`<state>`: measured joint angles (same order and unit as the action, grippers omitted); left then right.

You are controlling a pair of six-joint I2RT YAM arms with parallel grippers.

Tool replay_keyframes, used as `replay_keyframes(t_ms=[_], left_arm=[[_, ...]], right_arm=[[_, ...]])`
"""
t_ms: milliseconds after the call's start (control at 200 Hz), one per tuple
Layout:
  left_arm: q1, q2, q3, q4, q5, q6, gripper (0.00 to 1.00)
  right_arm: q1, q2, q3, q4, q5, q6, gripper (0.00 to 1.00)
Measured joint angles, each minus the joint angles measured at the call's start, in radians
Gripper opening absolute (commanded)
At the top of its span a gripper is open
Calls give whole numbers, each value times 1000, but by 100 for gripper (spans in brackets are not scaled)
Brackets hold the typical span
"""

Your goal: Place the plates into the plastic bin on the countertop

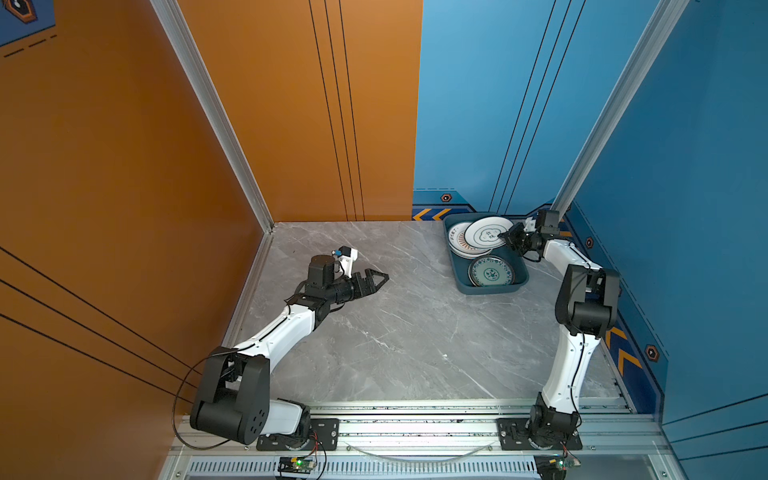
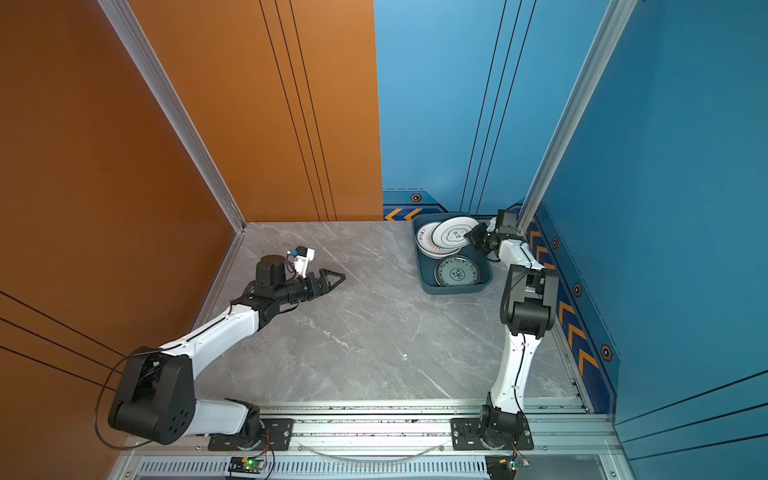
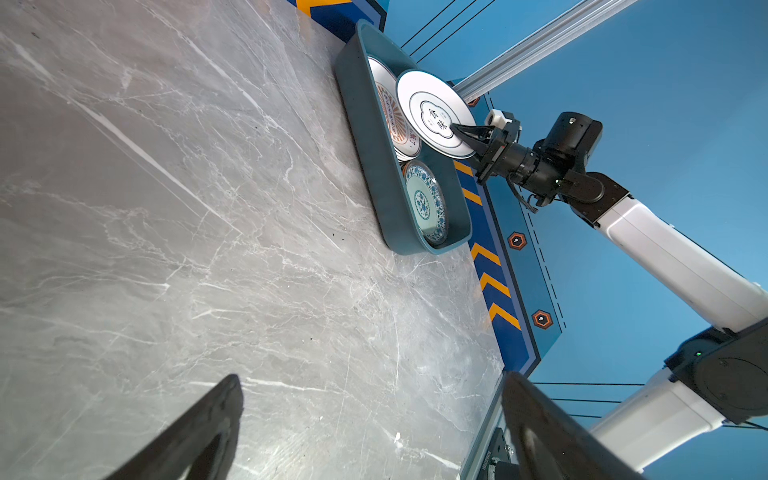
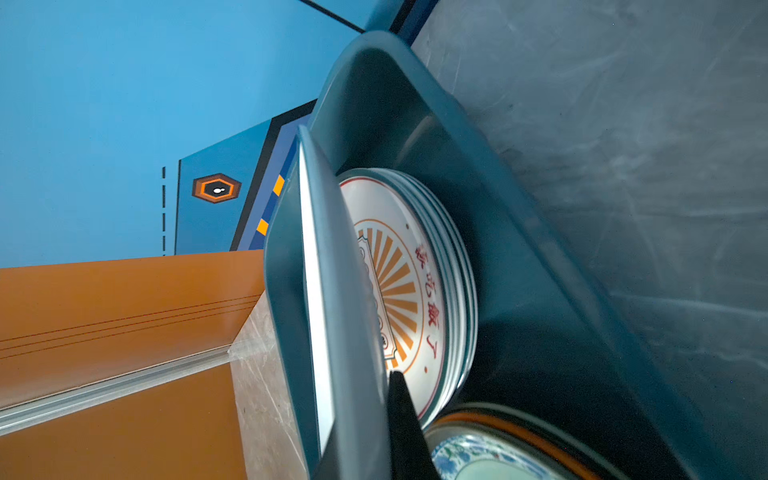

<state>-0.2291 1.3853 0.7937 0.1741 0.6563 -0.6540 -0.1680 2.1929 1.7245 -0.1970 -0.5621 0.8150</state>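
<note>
Closest to my right wrist runs the edge of the white dark-rimmed plate (image 4: 328,291), and my right gripper (image 1: 502,237) is clamped tight on its rim, carrying it tilted, my side high. Just under my fingertips sits the sunburst stack (image 4: 399,282) at one end of the plastic bin (image 1: 494,288); whether the plate's far lip touches that stack, I cannot tell. Back beside my lower finger, nearer the wrist, lies the teal patterned plate (image 1: 491,271). Over the countertop (image 1: 395,340), well apart from all this, my left gripper (image 1: 376,279) hangs spread wide with nothing between its fingers. Danger now, as I judge it: release at this slant and the plate slaps down, chips, or skids off-centre against the bin wall. My lower finger could also get pinned beneath it and drag it out as I retreat.
</note>
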Motion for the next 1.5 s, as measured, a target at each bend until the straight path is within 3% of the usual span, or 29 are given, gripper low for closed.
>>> replay_keyframes(t_ms=[350, 481, 546, 911, 1147, 1347, 1497], left_arm=[[9, 4, 0, -18, 3, 10, 98], [18, 4, 0, -35, 3, 16, 98], [21, 4, 0, -39, 3, 19, 98], [21, -8, 0, -45, 3, 23, 98], [21, -13, 0, -60, 2, 30, 98], [21, -26, 0, -97, -3, 50, 98], [26, -51, 2, -158, -95, 100, 98]], right_arm=[[62, 86, 105, -73, 48, -20, 0], [80, 107, 159, -113, 64, -34, 24], [87, 110, 176, -134, 81, -51, 32], [107, 113, 190, -267, 179, -131, 47], [139, 113, 253, -404, 330, -244, 58], [169, 105, 271, -500, 484, -337, 59], [190, 6, 216, -529, 601, -401, 62]])
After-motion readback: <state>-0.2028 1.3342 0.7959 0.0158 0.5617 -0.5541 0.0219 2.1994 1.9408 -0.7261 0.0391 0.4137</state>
